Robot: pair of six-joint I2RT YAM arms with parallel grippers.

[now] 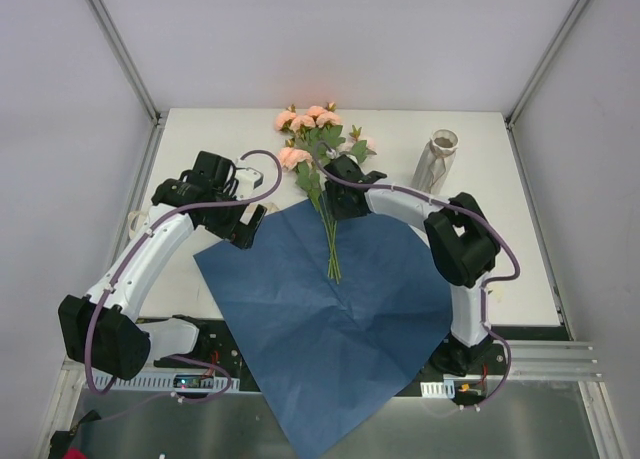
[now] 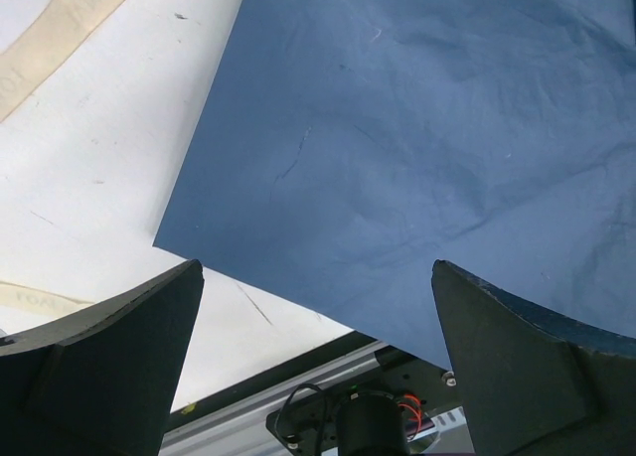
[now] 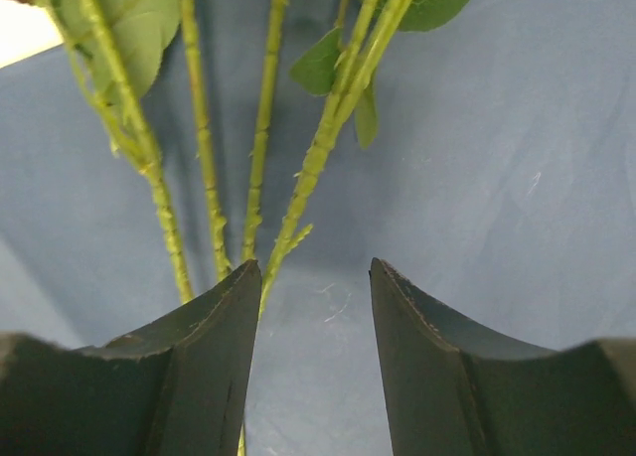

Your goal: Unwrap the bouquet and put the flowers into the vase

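The bouquet lies unwrapped: its blue paper (image 1: 330,329) is spread flat across the table's front. The flowers (image 1: 308,121), peach-pink blooms on several thin green stems (image 1: 328,234), lie with the blooms on the white table and the stems on the paper's far corner. The off-white crinkled vase (image 1: 436,161) stands upright at the back right. My right gripper (image 1: 338,201) hovers low over the stems (image 3: 263,108), open; the stems run beside and behind its left finger (image 3: 214,327). My left gripper (image 2: 318,277) stands wide open above the paper's (image 2: 417,128) left edge, holding nothing.
A cream strip with printed lettering (image 2: 60,34) lies on the white table (image 2: 99,158) left of the paper. The paper's near corner hangs over the table's front edge by the arm bases (image 1: 330,429). Metal frame posts stand at the back corners.
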